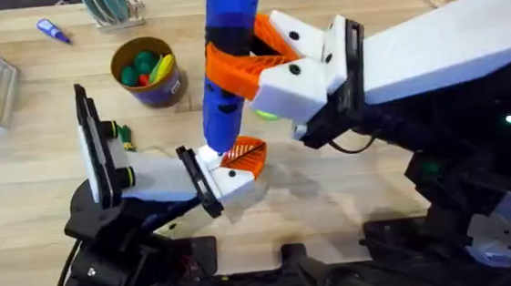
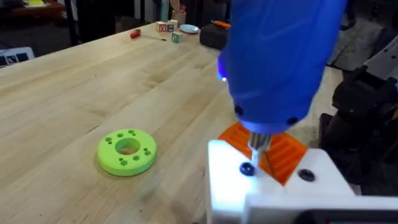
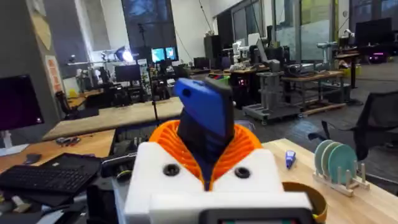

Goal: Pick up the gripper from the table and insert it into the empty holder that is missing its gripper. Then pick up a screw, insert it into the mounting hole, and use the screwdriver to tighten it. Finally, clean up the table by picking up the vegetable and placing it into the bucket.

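we have the screwdriver (image 1: 231, 63) pinched in the right gripper (image 1: 272, 64), its orange pads closed on the blue barrel about midway up, the tool standing near upright with its tip (image 2: 257, 144) down. in the right wrist view the barrel (image 3: 205, 118) sits squarely between the two orange pads (image 3: 239, 152). the tip rests on or just over the white holder (image 2: 273, 186) of the left gripper (image 1: 239, 167), beside a dark screw hole (image 2: 247, 168); we cannot tell if it is seated in a screw head. the orange wedge (image 1: 247, 153) already sits in that holder. we cannot tell whether the left gripper's fingers are spread or closed.

we judge the screwdriver stiff, fairly heavy and top-heavy, with a smooth plastic wall that could slip or twist in the pads once it meets torque. the mid-barrel hold looks right; a lower hold would steady the tip more. the wedge looks light and rigid, and its ribbed face gives grip.

the vegetable (image 1: 125, 133) lies on the table (image 1: 351, 199) just beside the left arm, near the bucket (image 1: 147, 71). it looks tiny and light, likely to skid, so we would take it across its narrow body. the bucket already holds a few toy pieces. a green disc (image 2: 127, 151) lies apart from the tools.
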Robot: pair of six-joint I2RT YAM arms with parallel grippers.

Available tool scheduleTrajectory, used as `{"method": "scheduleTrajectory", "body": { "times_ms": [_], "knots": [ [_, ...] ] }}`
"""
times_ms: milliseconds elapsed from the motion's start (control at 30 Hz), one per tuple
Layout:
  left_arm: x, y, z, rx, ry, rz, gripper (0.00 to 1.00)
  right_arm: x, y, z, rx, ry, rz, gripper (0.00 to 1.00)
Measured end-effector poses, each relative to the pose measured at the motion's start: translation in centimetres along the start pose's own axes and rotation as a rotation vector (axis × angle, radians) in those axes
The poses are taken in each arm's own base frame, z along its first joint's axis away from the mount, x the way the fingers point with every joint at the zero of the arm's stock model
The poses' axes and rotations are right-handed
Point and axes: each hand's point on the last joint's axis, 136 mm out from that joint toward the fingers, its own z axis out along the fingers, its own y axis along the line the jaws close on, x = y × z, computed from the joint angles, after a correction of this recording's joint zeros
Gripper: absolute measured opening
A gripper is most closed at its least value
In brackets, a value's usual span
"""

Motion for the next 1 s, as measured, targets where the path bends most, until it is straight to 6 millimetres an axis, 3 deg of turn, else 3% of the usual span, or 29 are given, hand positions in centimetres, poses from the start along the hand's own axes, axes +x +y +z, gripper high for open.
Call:
{"method": "scheduleTrajectory", "body": {
  "times_ms": [567,833,900,1000],
  "knots": [
    [0.0,0.0,0.0,0.002,0.000,0.000,0.005,0.5,-0.3,0.2,0.006,0.008,0.001,0.023],
    [0.0,-0.1,0.0,0.003,0.000,0.000,0.005,-4.9,0.9,-0.6,-0.028,-0.178,-0.070,0.023],
    [0.0,-0.1,0.0,0.003,0.000,0.000,0.005,-4.7,0.3,-0.7,-0.008,-0.159,-0.071,0.023],
    [0.0,-0.1,0.0,0.003,0.000,0.000,0.005,-2.8,-1.5,-0.7,0.047,-0.070,-0.089,0.023]
  ]
}}
